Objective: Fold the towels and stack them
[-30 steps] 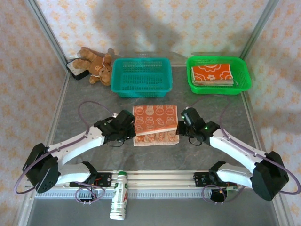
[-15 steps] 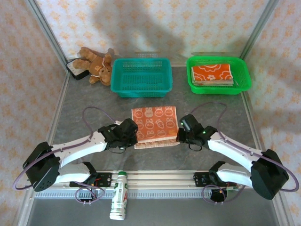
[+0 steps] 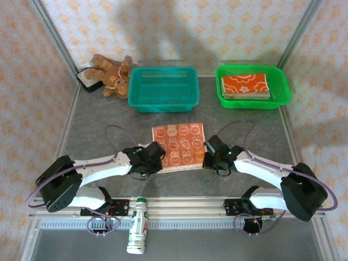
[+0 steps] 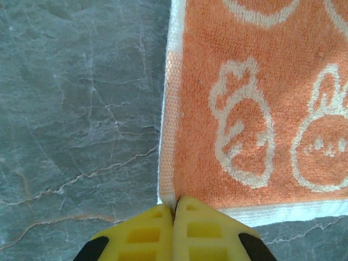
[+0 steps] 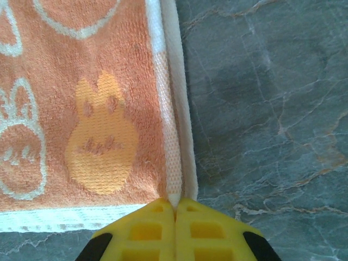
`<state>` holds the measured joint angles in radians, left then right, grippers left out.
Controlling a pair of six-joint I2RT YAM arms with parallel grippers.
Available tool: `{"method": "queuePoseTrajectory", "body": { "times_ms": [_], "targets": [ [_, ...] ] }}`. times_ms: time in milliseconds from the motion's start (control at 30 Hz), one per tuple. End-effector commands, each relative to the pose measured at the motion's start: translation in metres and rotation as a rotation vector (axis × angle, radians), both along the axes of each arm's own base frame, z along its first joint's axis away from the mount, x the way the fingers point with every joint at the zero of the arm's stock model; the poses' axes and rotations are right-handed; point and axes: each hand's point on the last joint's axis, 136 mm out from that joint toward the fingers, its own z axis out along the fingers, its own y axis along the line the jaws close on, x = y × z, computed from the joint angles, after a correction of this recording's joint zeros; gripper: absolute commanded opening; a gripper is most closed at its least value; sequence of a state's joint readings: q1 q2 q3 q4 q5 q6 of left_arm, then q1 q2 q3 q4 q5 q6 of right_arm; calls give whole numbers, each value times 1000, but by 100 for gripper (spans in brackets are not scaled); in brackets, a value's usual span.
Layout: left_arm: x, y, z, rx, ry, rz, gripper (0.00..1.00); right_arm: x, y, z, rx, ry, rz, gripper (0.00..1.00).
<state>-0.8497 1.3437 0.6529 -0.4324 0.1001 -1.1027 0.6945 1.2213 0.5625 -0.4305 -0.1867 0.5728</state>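
The left gripper [image 4: 174, 208] is pinching shut on the near-left corner of the orange cartoon-print terry towel [image 3: 178, 144], and the right gripper [image 5: 174, 208] is clamping its near-right corner. The towel is lying doubled on the grey marbled bench [image 3: 92, 119], which is bare on either side. Beyond it, the green plastic basket [image 3: 283, 99] is holding folded towels [image 3: 244, 85], and the teal plastic basket [image 3: 163, 105] is standing empty.

Brown teddy bear [image 3: 111, 73] flopped in the far left corner of the grey marble-look bench [image 3: 98, 125], partly on top of some small black thing [image 3: 87, 79]. Teal basket [image 3: 163, 103] just right of it, green basket [image 3: 283, 91] further right, a gap between them. White bottle [image 3: 138, 232] with a green cap lying at the near edge. Cream flowery walls [image 3: 217, 27] all round.
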Motion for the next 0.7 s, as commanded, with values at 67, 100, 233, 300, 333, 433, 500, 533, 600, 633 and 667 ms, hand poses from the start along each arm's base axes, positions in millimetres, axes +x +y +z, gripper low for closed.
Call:
{"method": "queuePoseTrajectory", "body": {
  "times_ms": [67, 100, 233, 300, 333, 433, 500, 533, 600, 633, 667],
  "targets": [
    [6, 1, 17, 16, -36, 15, 0, 2, -7, 13, -35, -21, -18, 0],
    [7, 0, 21, 9, -41, 14, 0, 2, -8, 15, -44, -21, -17, 0],
    [8, -4, 36, -19, -62, 13, 0, 2, -11, 28, -34, -49, -24, 0],
    [7, -6, 40, -28, -69, 5, 0, 0, -12, 28, -32, -47, -24, 0],
    [7, -7, 40, -32, -68, 2, 0, -1, -13, 27, -36, -43, -23, 0],
    [2, -13, 35, -40, -50, -15, 0, -4, -16, 22, -55, -24, -24, 0],
    [-2, -17, 29, -37, -36, -26, 0, -5, -18, 18, -65, -16, -25, 0],
    [-4, -17, 25, -32, -26, -30, 0, -6, -18, 16, -67, -9, -27, 0],
    [-7, -18, 18, -23, -12, -36, 0, -9, -19, 11, -69, 8, -26, 0],
    [-9, -17, 13, -17, -3, -35, 0, -11, -20, 8, -74, 18, -29, 0],
    [-10, -17, 10, -17, 4, -37, 0, -13, -21, 5, -78, 27, -29, 0]
  ]
}}
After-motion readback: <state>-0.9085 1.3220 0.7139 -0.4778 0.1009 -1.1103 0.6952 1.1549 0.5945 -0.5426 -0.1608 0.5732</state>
